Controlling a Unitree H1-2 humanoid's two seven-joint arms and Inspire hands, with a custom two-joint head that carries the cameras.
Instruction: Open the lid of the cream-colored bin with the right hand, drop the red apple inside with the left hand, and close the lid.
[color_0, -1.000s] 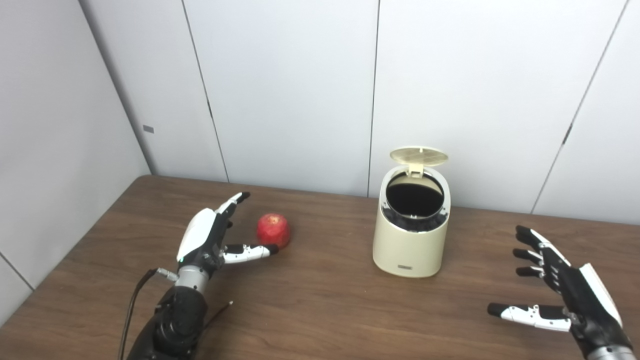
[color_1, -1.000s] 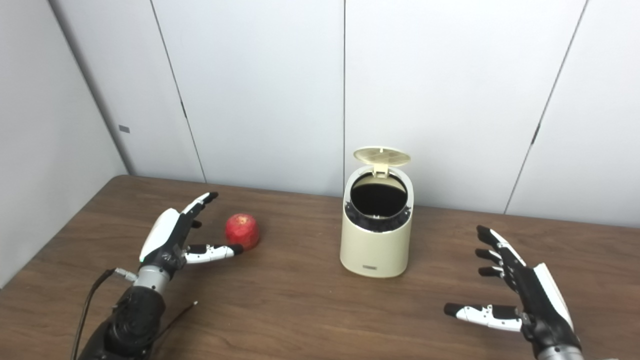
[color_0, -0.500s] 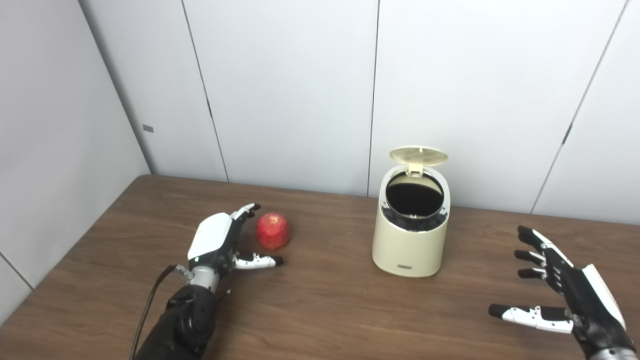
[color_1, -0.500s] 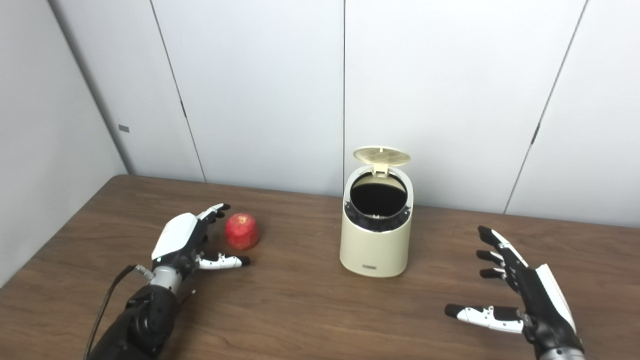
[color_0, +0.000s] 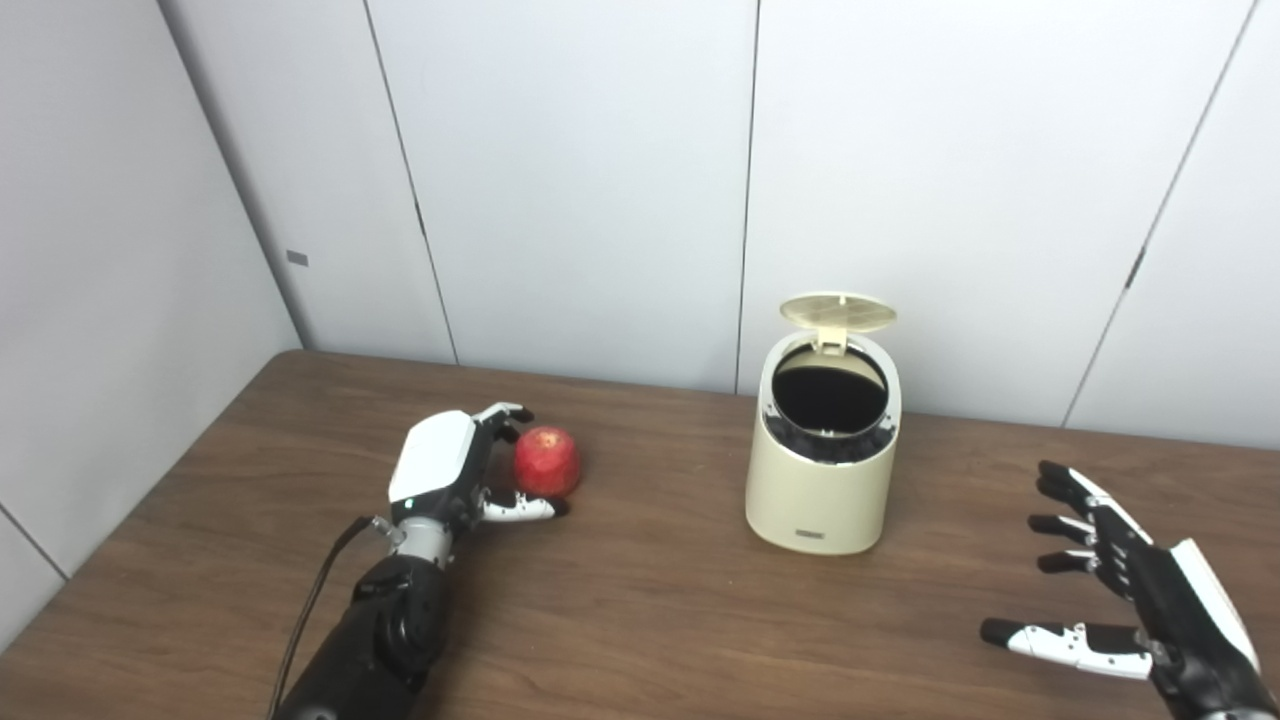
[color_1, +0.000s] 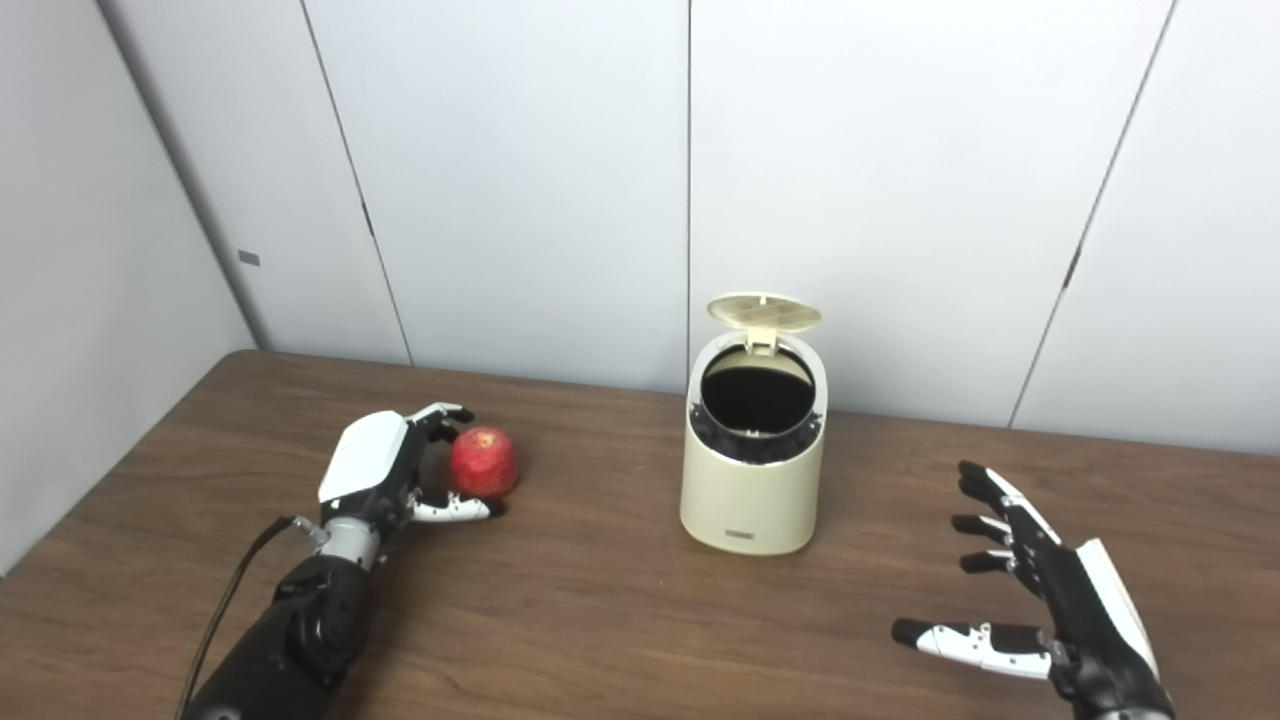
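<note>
Bin (color_0: 822, 470) stands upright on the brown table (color_0: 640, 620), right of centre, towards the far edge. Its lid (color_0: 837, 311) is tipped up and back on the rear hinge, so the dark mouth faces up and slightly toward the near side; opening step looks done.

Apple (color_0: 547, 461) sits on the table well left of the bin, on its own base, not lifted. Left hand (color_0: 450, 478) lies against the apple's left side: upper fingers (color_0: 507, 412) curl over its far-left shoulder, thumb runs along the table under its near side. Fingers partly wrapped but not clamped; I read this as closing for a grasp, not yet a hold. Whether every finger touches the skin I cannot tell.

Right hand (color_0: 1140, 610) hovers near the right edge, well clear of the bin, fingers spread, holding nothing. Likely parked there to leave the left arm a clear path to the mouth, and to be ready for the lid.

Risk: round apple may roll right if pushed before the grip closes.
</note>
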